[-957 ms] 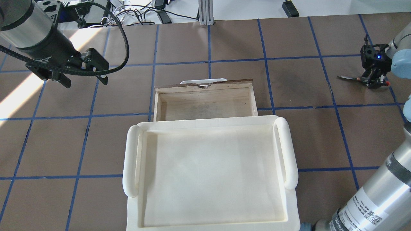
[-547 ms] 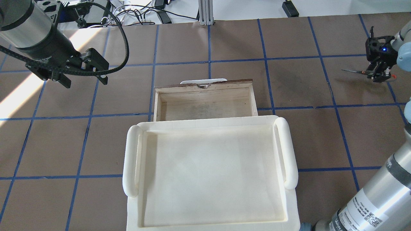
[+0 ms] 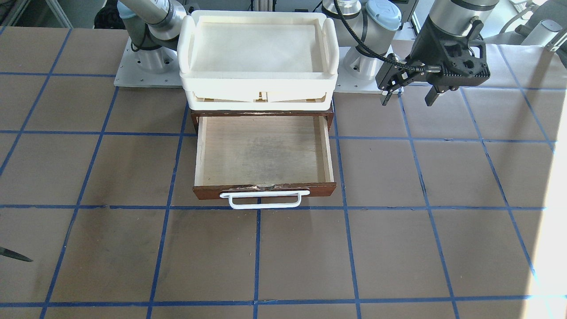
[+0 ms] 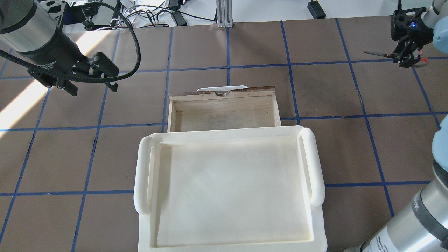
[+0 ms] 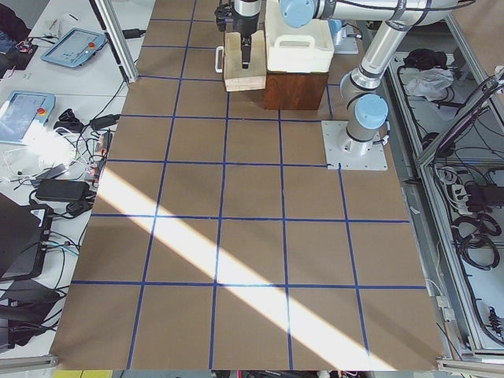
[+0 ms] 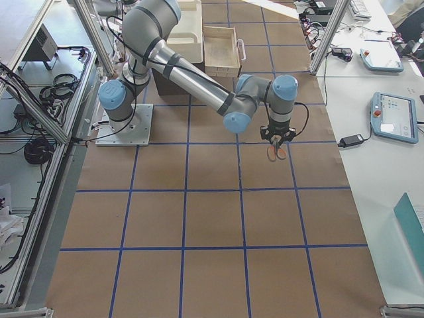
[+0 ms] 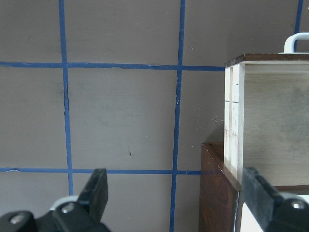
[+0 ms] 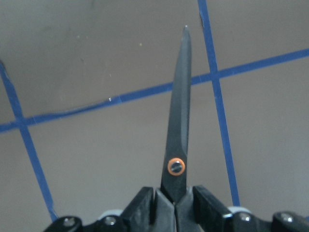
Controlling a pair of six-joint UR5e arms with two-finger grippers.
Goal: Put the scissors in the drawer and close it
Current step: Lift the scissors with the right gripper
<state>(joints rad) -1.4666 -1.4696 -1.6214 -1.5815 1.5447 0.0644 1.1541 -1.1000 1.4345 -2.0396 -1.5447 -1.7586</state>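
The scissors (image 4: pixel 381 54) hang in my right gripper (image 4: pixel 406 60), which is shut on them near the pivot and holds them above the table at the far right, blades pointing toward the drawer side. The right wrist view shows the dark closed blades (image 8: pixel 178 121) with the orange-ringed pivot sticking out from between the fingers (image 8: pixel 140 210). The blade tip shows in the front view (image 3: pixel 13 254). The wooden drawer (image 4: pixel 224 95) is pulled open and empty, with its white handle (image 3: pixel 264 200) at the front. My left gripper (image 4: pixel 93 90) is open and empty, to the left of the drawer.
A cream-white plastic tray (image 4: pixel 141 175) sits on top of the dark brown cabinet (image 7: pixel 217 193) that holds the drawer. The brown table has a blue tape grid. Cables and tablets lie beyond the table's far edge.
My right gripper has lifted the scissors off the table and carried them farther from the robot's base. The left arm and the drawer have not moved.
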